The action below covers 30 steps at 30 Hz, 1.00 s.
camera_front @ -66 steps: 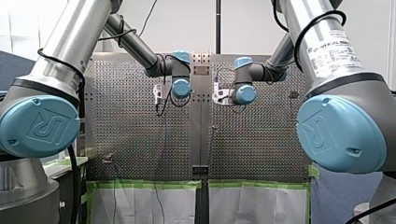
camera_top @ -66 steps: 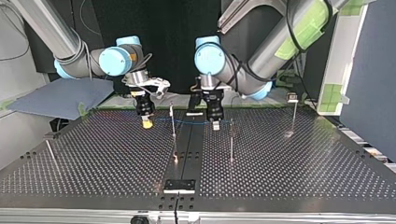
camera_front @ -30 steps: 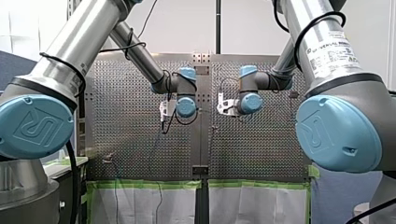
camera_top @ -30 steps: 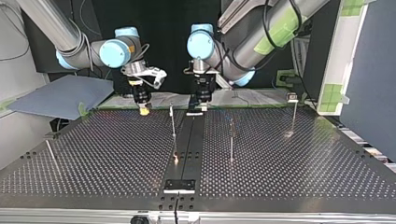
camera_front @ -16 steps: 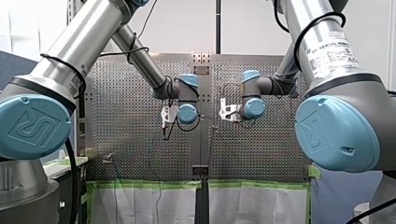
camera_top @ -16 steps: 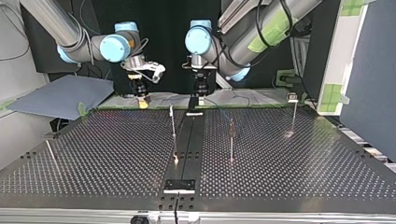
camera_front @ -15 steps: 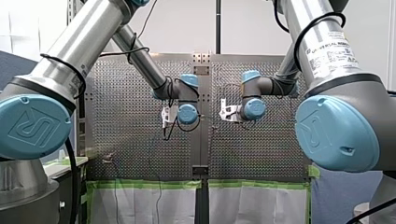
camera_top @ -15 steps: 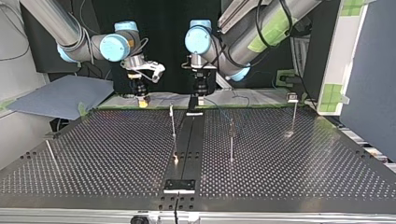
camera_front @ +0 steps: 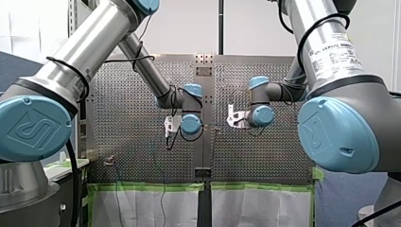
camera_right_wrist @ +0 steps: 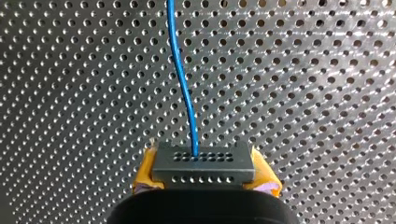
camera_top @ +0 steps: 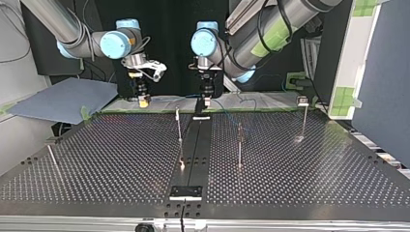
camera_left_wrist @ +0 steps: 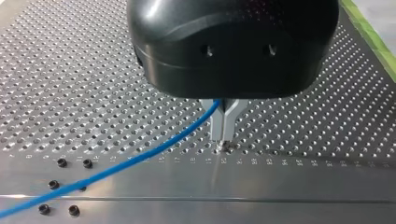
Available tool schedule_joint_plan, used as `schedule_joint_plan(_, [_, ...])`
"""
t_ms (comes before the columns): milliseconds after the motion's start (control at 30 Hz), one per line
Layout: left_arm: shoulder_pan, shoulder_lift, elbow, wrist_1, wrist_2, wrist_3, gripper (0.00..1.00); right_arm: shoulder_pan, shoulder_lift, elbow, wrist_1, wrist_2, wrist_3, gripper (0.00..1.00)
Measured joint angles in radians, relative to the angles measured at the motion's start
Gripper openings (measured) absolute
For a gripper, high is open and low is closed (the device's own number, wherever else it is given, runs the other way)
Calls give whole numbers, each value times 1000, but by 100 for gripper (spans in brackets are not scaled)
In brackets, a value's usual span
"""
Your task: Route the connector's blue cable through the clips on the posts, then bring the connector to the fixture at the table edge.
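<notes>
In the right wrist view my right gripper (camera_right_wrist: 203,164) is shut on the grey connector (camera_right_wrist: 203,161), held between yellow pads. The blue cable (camera_right_wrist: 181,70) leaves the connector and runs ahead over the perforated table. In the left wrist view my left gripper (camera_left_wrist: 223,135), with thin metal fingers, is shut on the blue cable (camera_left_wrist: 140,156), low over the table. In the top view my right gripper (camera_top: 141,100) and my left gripper (camera_top: 206,100) hang side by side at the table's far edge. Thin posts (camera_top: 179,124) (camera_top: 239,144) stand nearer the camera, apart from the cable.
Two more posts stand at the top view's right (camera_top: 304,118) and left (camera_top: 52,159). A small plate (camera_top: 185,192) sits on the dark centre strip at the near edge, another (camera_top: 202,117) near the far edge. A blue-grey sheet (camera_top: 63,99) lies off the table's far left.
Both arms have drawn back toward the far edge of the top view with the cable, away from the posts. My right gripper has also drifted toward that view's left.
</notes>
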Motion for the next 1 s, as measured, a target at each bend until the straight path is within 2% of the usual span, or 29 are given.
schedule_joint_plan(400, [-10,-2,-1,6,5,0,0,-28,3,66,-80,-5,1,0])
schedule_joint_plan(633, [-13,-2,-1,8,14,-1,0,-34,7,73,-121,-12,-2,0])
schedule_joint_plan(1000, [-14,-18,-1,12,15,-1,0,-40,80,73,-163,-30,3,0])
